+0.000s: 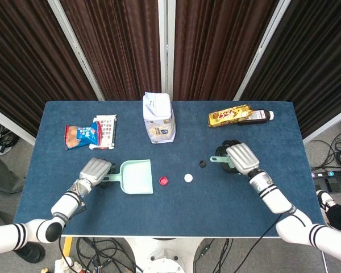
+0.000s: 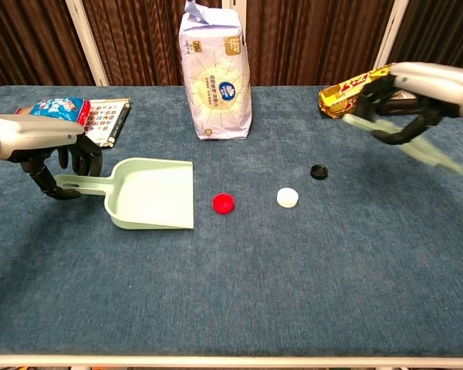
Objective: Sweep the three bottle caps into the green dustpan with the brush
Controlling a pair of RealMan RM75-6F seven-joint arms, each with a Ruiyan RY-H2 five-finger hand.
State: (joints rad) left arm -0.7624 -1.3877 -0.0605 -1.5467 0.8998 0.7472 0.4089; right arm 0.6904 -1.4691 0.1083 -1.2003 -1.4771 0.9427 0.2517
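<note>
Left hand (image 2: 58,154) grips the handle of the green dustpan (image 2: 150,194), flat on the table (image 2: 239,293), mouth facing right. Red cap (image 2: 224,203) lies just beside the mouth, not touching; white cap (image 2: 288,197) and black cap (image 2: 319,171) sit further right, roughly in a row. Right hand (image 2: 413,96) holds the brush (image 2: 401,142) in closed fingers, in the air above and right of the black cap, bristle end blurred. We judge this the approach step: next we lower the brush right of the black cap and push leftward.
</note>
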